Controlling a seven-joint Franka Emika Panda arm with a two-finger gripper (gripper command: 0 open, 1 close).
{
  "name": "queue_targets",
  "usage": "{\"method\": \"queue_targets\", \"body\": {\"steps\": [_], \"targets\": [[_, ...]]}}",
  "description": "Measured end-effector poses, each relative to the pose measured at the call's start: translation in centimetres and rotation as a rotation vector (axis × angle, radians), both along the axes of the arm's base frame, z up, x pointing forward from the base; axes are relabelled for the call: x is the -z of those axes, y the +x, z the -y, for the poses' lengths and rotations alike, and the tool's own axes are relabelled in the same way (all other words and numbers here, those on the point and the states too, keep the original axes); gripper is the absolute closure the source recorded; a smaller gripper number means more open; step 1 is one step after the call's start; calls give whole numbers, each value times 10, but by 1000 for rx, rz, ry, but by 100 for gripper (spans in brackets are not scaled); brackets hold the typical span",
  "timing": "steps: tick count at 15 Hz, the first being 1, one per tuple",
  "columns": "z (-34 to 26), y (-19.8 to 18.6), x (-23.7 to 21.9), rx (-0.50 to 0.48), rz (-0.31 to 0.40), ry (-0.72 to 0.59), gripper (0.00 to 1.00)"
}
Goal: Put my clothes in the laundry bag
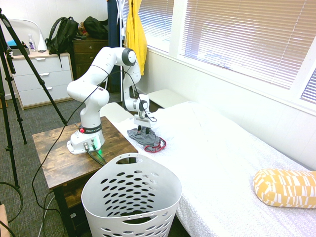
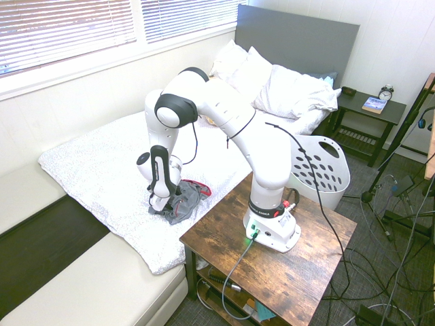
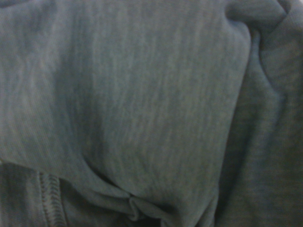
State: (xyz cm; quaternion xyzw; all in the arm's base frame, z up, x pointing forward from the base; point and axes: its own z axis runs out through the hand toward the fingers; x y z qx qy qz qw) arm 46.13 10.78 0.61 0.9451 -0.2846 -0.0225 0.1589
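The laundry bag (image 1: 131,197) is closest to the camera in the first outside view, a big white basket w/ holes, on the floor by the bed (image 1: 222,158). It looks empty.

My clothes (image 1: 145,138) are a small grey heap w/ red trim on the bed's white cover, at about 12 o'clock from the bag, near the bed's edge, not far from the wood table (image 1: 59,153). The wrist view shows only grey cloth (image 3: 142,104), very close & blurry.

The claw (image 1: 143,131) points down, right on top of the heap. Its fingers are at the cloth, still mostly open, but I can't tell if they're starting to close yet.

Step now, I think: grab the heap. To do it well, push down into the thick middle, not the thin red edge. Squeeze shut all the way. Try not to pinch the bed cover too. Then lift straight up, high enough to clear the bag's rim at 6 o'clock.
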Motion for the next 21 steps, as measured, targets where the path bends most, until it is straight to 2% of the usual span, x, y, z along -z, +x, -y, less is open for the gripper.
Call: {"method": "queue_targets", "body": {"steps": [10, 12, 15, 18, 21], "targets": [[14, 6, -13, 46, 9, 5, 100], [27, 21, -42, 76, -2, 27, 100], [55, 40, -103, 101, -78, 37, 100], [76, 55, -161, 92, -111, 21, 100], [115, 64, -252, 79, -143, -23, 100]]}}
